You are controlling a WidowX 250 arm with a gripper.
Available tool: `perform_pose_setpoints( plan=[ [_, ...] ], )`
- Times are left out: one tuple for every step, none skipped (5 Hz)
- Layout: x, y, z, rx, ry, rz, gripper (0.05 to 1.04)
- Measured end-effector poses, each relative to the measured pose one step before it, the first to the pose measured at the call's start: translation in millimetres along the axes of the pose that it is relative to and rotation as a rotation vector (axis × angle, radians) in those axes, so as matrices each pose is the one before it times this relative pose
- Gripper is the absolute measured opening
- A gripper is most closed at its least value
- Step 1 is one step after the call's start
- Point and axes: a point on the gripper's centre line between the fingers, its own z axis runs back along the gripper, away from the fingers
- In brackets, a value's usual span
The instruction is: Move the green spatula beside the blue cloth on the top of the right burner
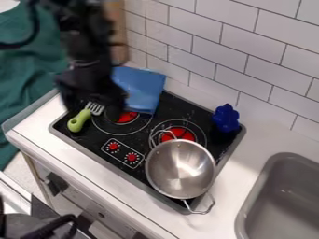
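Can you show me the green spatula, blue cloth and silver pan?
Green spatula (78,121): camera view, on its handle.
Blue cloth (142,88): camera view, on its middle.
Silver pan (179,172): camera view, on its inside.

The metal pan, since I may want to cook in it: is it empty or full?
Empty: the pan shows its bare, shiny bottom, with nothing lying in it.

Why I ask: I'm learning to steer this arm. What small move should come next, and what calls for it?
Probably line the claw up with the green spatula for a grasp. It hangs right by the slotted head, though contact is unclear, and the spatula lies at the stovetop's left corner, away from the right burner.
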Motion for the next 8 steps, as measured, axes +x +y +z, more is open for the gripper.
perform_pose_setpoints(
  plan=[
    [11.92, 21.14, -16.80, 0.0257, 0.0091, -0.0770, 1.008],
    [9.25, 19.42, -20.04, 0.0244, 0.0036, -0.0842, 1.008],
    [2.63, 9.34, -22.05, -0.0137, -0.0195, -0.0466, 1.008],
    [7.21, 5.59, -35.35, -0.0536, 0.0157, -0.0262, 1.009],
    [19.78, 16.13, -10.41, -0.0189, -0.0207, 0.0065, 1.006],
    [17.54, 9.27, -8.52, -0.0190, -0.0357, 0.0114, 0.959],
    [7.39, 0.63, -1.15, -0.0096, -0.0228, 0.0034, 0.744],
    [2.76, -7.56, 0.18, -0.0111, 0.0179, -0.0392, 0.588]
  ],
)
